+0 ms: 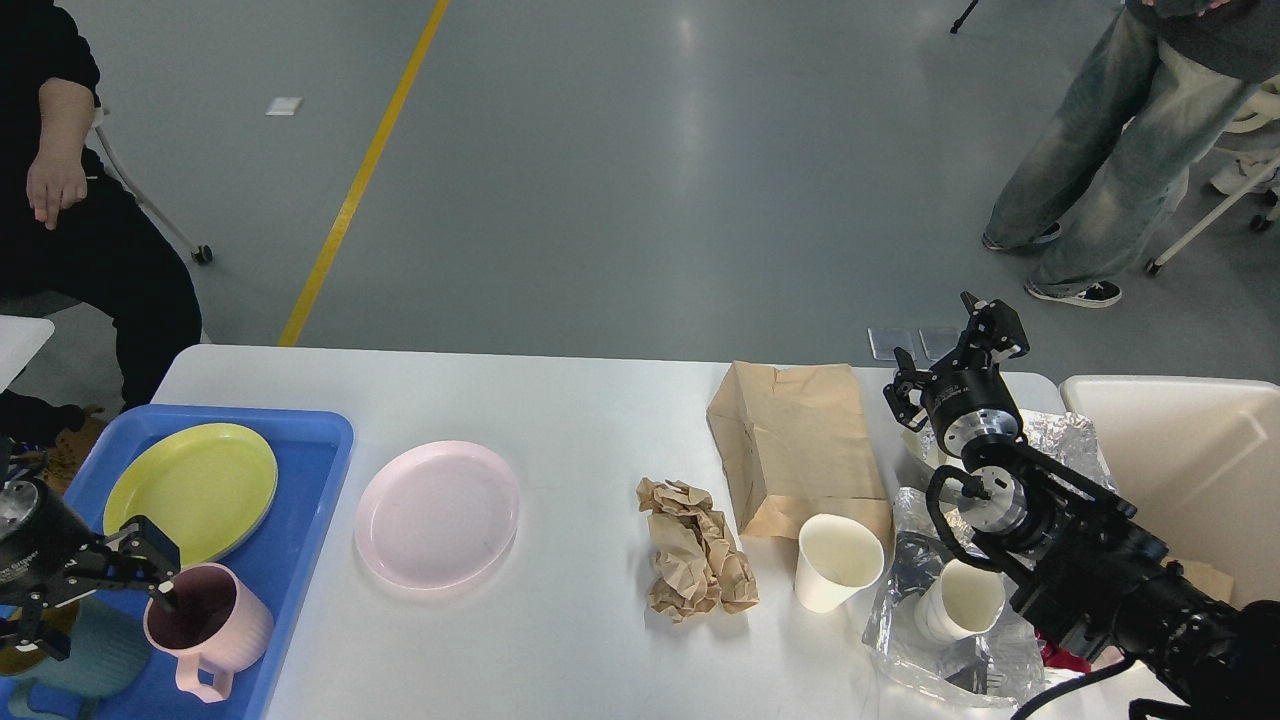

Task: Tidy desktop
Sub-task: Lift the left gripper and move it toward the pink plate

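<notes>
The white desk (pixel 580 400) fills the lower half of the frame, and what clutters it will handle very differently. At lower left, the left gripper (pixel 160 585) has its fingers wide open above the teal mug, one finger by the pink mug's rim and one over the teal mug's far side, the mug standing on the blue tray (pixel 310 470) beside the yellow plate (pixel 190 487). The mug looks rigid and smooth — probably slippery at the rim, so the handle side or a deep wall pinch seems safer. The pink plate (pixel 437 513) lies flat at lower centre, stiff and low, likely needing a grip at its raised edge. The crumpled brown paper (pixel 692 548) is light and soft and should take a pinch anywhere, as should the flat paper bag (pixel 797 445) just behind it. The paper cup (pixel 836 562) touching the bag's near edge is light and crushable (a gentle rim pinch suits it), and a second cup (pixel 962 600) lies on crumpled silver foil by the right arm. The right gripper (pixel 955 360) hovers at centre right with its fingers apart, holding nothing, beside the cream bin (pixel 1190 450).
</notes>
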Tool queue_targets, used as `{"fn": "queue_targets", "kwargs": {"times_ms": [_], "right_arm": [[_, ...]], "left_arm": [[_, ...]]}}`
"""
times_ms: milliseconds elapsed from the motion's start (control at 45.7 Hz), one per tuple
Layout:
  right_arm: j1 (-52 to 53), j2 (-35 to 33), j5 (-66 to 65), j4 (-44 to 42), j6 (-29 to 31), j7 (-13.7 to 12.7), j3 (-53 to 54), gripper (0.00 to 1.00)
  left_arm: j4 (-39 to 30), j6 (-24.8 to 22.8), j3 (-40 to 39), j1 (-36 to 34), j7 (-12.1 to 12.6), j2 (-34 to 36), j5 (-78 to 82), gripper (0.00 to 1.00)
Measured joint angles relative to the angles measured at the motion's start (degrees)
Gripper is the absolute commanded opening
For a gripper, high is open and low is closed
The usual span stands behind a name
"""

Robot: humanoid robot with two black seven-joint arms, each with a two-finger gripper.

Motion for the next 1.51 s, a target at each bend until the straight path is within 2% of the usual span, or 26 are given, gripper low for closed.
{"fn": "queue_targets", "kwargs": {"times_ms": [175, 438, 657, 854, 1007, 1116, 1357, 1510], "right_arm": [[0.0, 0.0, 0.0, 0.0, 0.0, 0.0, 0.0, 1.00], [0.0, 0.0, 0.0, 0.0, 0.0, 0.0, 0.0, 1.00], [0.0, 0.0, 0.0, 0.0, 0.0, 0.0, 0.0, 1.00], [0.0, 0.0, 0.0, 0.0, 0.0, 0.0, 0.0, 1.00], [0.0, 0.0, 0.0, 0.0, 0.0, 0.0, 0.0, 1.00], [0.0, 0.0, 0.0, 0.0, 0.0, 0.0, 0.0, 1.00], [0.0, 0.0, 0.0, 0.0, 0.0, 0.0, 0.0, 1.00], [0.0, 0.0, 0.0, 0.0, 0.0, 0.0, 0.0, 1.00]], "left_arm": [[0.0, 0.0, 5.2, -6.1, 0.0, -1.0, -0.1, 0.95], [0.0, 0.0, 6.5, -12.0, 0.2, -4.5, -0.1, 0.95], [-2.4, 0.0, 14.6, -21.3, -0.1, -12.8, 0.0, 0.95], [-7.7, 0.0, 16.2, -26.5, -0.2, -17.9, -0.3, 0.95], [-7.9, 0.0, 15.4, -25.7, -0.2, -20.7, -1.3, 0.95], [-7.9, 0.6, 14.5, -21.8, -0.1, -21.8, -2.5, 0.95], [-5.7, 8.0, 6.5, -10.7, 0.4, -23.7, -4.6, 0.95], [-3.5, 13.1, 1.5, -6.7, 0.7, -23.8, -4.7, 0.95]]}}
